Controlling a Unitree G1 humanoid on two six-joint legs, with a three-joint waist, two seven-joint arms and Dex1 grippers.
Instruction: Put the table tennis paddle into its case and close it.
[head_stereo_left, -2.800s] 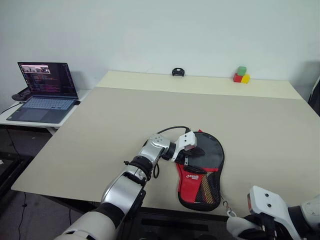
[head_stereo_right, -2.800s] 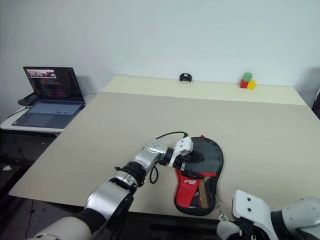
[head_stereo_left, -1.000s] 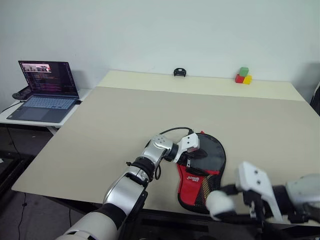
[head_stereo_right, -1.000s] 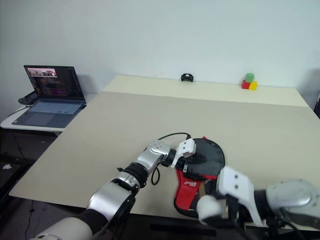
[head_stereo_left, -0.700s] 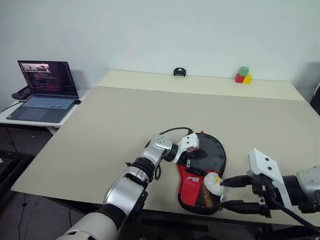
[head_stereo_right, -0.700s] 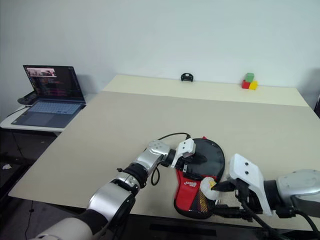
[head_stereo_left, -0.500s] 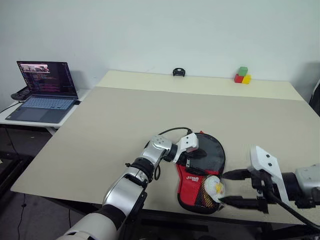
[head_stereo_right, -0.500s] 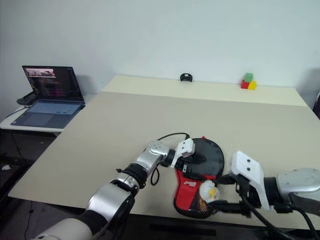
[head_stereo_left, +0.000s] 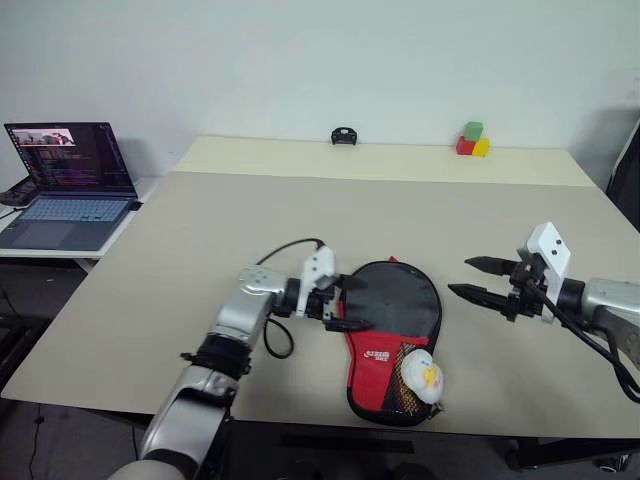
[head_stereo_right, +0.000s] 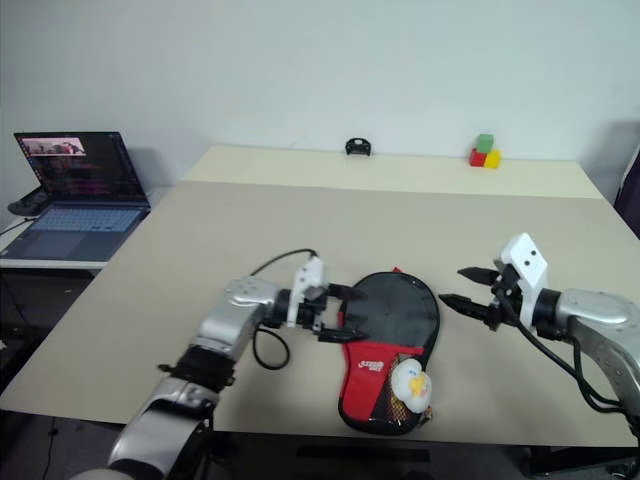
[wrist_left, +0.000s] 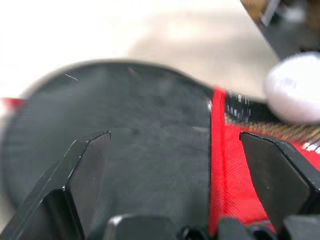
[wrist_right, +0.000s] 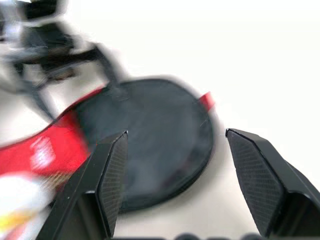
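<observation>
1. The case (head_stereo_left: 388, 330) is seen as a paddle-shaped pouch, black at the round end, red with mesh and a white logo at the narrow end (the paddle itself cannot be made out).
2. The left gripper (head_stereo_left: 350, 304) is held wide at the case's left edge, nothing gripped.
3. The right gripper (head_stereo_left: 470, 278) is spread, empty, right of the case.
4. A white ball (head_stereo_left: 422, 373) rests on the mesh.
5. The case lies near the table (head_stereo_left: 300, 220) front edge.

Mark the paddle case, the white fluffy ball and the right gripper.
paddle case (head_stereo_left: 395, 300): left eye view, on its black round part.
white fluffy ball (head_stereo_left: 422, 375): left eye view, on its middle.
right gripper (head_stereo_left: 468, 277): left eye view, between its fingertips.
</observation>
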